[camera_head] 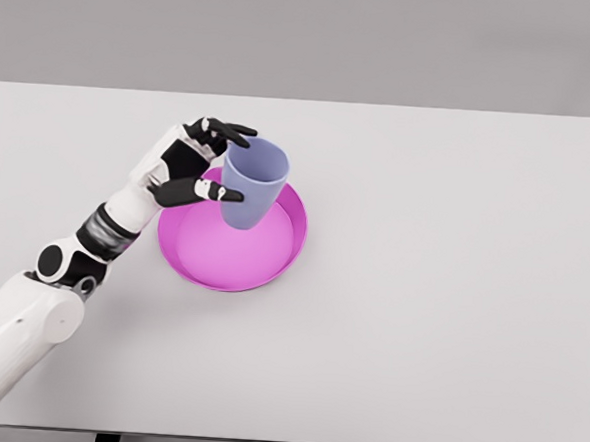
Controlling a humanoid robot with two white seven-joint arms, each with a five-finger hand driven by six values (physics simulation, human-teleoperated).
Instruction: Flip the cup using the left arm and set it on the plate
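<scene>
The cup (253,181) stands mouth-up over the plate (272,263), its long axis close to vertical with a slight lean, so the coming move turns on setting its base straight down onto the pink surface. It sits directly right of the left hand (193,162) (the only arm in view), whose thumb and fingers are curled against its left wall in a side grasp. Whether the base already touches the plate is hard to tell; it looks close.
</scene>
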